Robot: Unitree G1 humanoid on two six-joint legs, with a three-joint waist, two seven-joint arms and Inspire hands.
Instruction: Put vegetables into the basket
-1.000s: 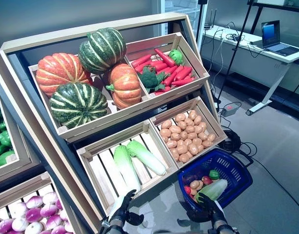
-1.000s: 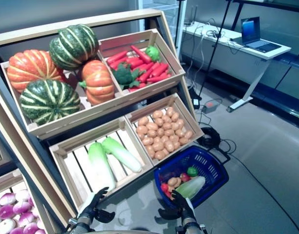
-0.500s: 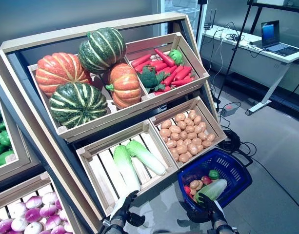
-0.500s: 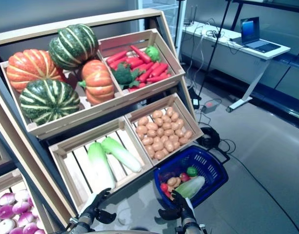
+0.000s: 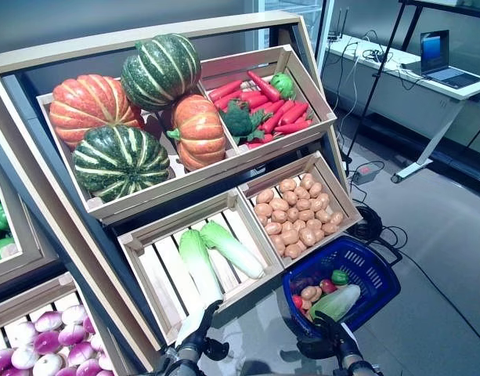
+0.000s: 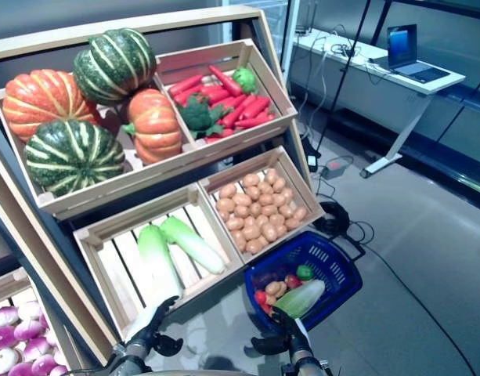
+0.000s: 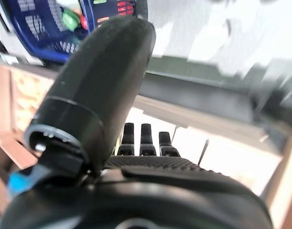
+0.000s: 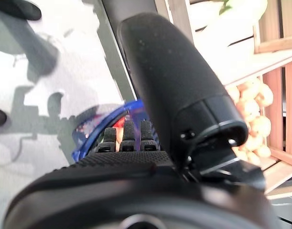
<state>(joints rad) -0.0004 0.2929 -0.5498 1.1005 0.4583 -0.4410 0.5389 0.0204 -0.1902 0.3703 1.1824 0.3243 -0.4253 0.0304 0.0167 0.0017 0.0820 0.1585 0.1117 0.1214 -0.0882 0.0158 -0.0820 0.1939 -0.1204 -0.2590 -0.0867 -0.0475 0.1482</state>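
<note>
The blue basket (image 5: 363, 270) sits on the floor at four o'clock, holding cabbage (image 5: 339, 301) and small vegetables. Both the left hand (image 5: 194, 342) and right hand (image 5: 330, 338) hover spread and empty at six o'clock.

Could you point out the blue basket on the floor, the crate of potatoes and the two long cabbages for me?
Blue plastic basket (image 5: 378, 276), left eye view, on its far mesh wall.
Wooden crate of brown potatoes (image 5: 298, 215), left eye view, on the potato pile's middle.
Two long pale green cabbages (image 6: 191, 244), right eye view, on the right cabbage's middle.
</note>
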